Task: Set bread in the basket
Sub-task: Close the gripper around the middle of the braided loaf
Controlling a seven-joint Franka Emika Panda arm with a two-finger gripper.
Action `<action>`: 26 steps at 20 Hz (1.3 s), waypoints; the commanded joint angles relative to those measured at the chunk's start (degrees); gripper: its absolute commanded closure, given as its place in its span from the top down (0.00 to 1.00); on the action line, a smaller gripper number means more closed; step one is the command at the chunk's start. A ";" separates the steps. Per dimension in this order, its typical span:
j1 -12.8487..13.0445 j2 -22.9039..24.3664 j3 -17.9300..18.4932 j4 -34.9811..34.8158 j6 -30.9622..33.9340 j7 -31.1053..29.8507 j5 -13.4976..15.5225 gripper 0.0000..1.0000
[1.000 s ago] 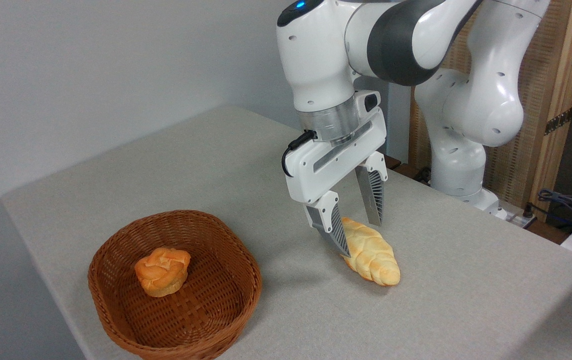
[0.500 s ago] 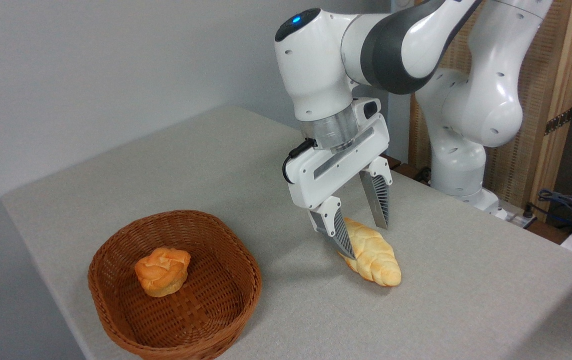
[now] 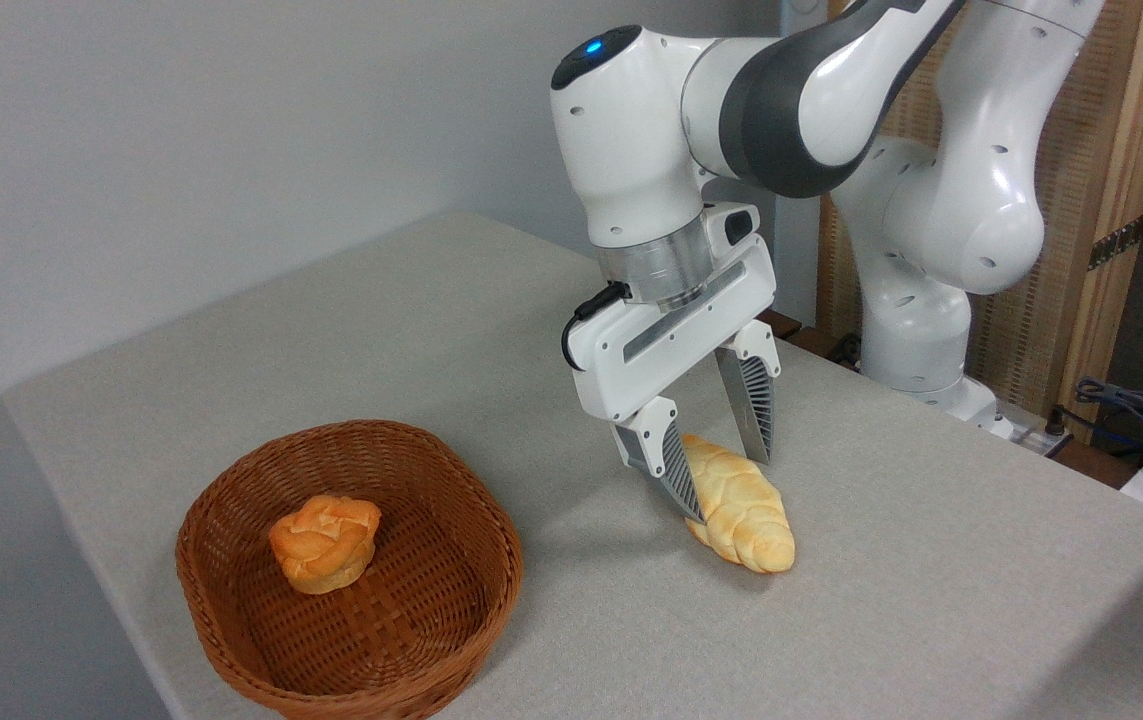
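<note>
The gripper is reaching down over the braided bread, its two ribbed fingers standing apart with the loaf's upper end between them. The near finger is covering the left edge of that end, so whether it is pressing on the crust is hard to make out; the far finger is showing a sliver of table between itself and the loaf, and nothing is looking clamped. The bread is lying flat on the grey table, its lower tip pointing toward the camera and its far tip partly hidden behind the fingers. Well off to the left, the wicker basket is sitting near the table's front edge, its lower rim just meeting the bottom of the picture. Inside it a small knotted bun is resting left of centre on the woven floor. The arm is running out of the top of the frame, so its upper links are cut off, and its base is partly hidden behind the table's far edge. At the right border, cables and some dark gear are lying half out of frame, too cropped to identify.
</note>
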State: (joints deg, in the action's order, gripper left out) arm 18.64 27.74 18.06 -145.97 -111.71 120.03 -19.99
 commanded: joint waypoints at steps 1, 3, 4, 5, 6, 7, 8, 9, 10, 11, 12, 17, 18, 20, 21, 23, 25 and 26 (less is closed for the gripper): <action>1.05 1.27 1.28 -1.25 -1.67 0.29 -1.28 0.99; 1.05 1.18 1.28 -1.25 -1.85 0.29 -1.28 0.94; 1.05 1.18 1.36 -1.34 -1.85 0.29 -1.28 0.86; 1.05 1.18 1.37 -1.51 -1.85 0.29 -1.28 0.79; 1.05 1.18 1.45 -1.86 -1.85 0.29 -1.28 0.68; 1.05 1.18 1.89 -1.86 -1.85 0.29 -1.28 0.62; 1.13 1.18 2.50 -1.86 -1.85 0.38 -1.45 0.58; 1.13 1.18 2.59 -1.86 -1.76 0.38 -1.97 0.55; 1.13 1.18 2.60 -1.86 -1.76 0.38 -2.24 0.53; 1.13 1.18 2.60 -1.86 -1.76 0.38 -2.33 0.52; 1.13 1.18 2.60 -1.86 -1.76 0.38 -2.33 0.50; 1.75 1.27 2.68 -1.69 -1.41 0.47 -2.33 0.46; 1.75 1.27 2.68 -1.60 -1.32 0.47 -2.33 0.46; 1.75 1.27 2.68 -1.51 -1.15 0.47 -2.33 0.46; 1.75 1.27 2.60 -1.51 -1.15 0.47 -2.33 0.46; 1.75 1.27 2.68 -1.42 -0.71 0.47 -2.33 0.43; 1.75 1.35 2.60 -1.25 -0.53 0.47 -2.33 0.43; 1.75 1.27 2.60 -1.25 -0.53 0.47 -2.33 0.43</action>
State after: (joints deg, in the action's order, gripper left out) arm 19.22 27.75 19.26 -146.46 -112.34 120.03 -20.95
